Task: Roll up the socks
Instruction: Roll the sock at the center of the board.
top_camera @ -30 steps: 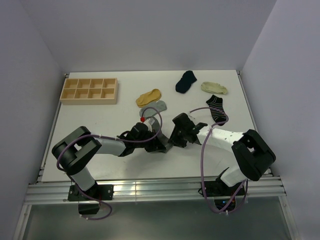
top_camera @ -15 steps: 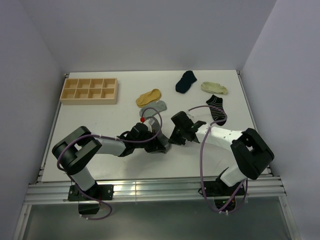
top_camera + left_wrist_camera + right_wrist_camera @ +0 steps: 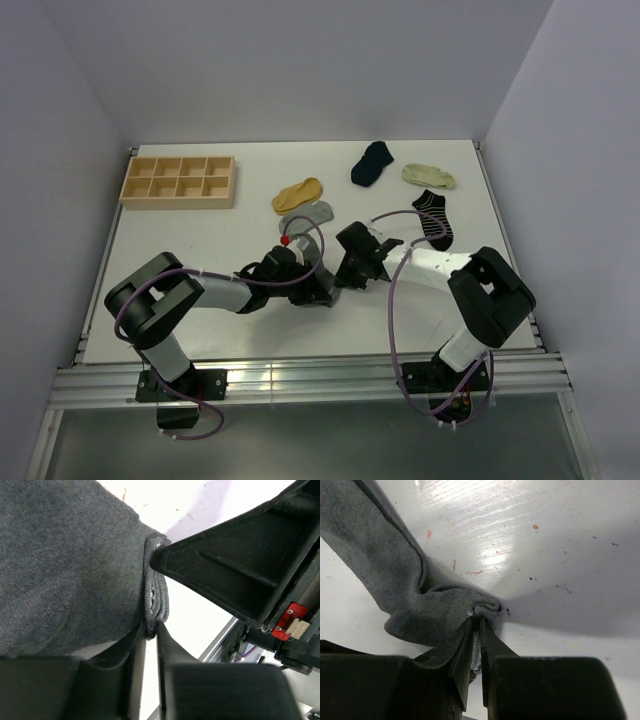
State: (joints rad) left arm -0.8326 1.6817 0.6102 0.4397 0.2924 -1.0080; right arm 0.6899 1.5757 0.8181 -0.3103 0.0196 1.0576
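Note:
A dark grey sock (image 3: 65,565) lies on the white table between my two grippers. The left gripper (image 3: 151,627) is shut on the sock's hemmed edge, which sits pinched at its fingertips. My right gripper (image 3: 480,621) is shut on a bunched fold of the same sock (image 3: 435,615), and its black finger (image 3: 225,565) shows close by in the left wrist view. From above, both grippers (image 3: 318,290) (image 3: 348,272) meet at the table's near middle and hide most of that sock.
Other socks lie further back: mustard-yellow (image 3: 297,193), light grey (image 3: 308,213), navy (image 3: 372,163), cream (image 3: 429,176) and black-and-white striped (image 3: 434,218). A wooden compartment tray (image 3: 177,202) stands at the back left. The table's near edge and rail are in front of the grippers.
The right gripper has slid left toward the left gripper and narrowed its jaws onto the sock. The left arm has barely moved.

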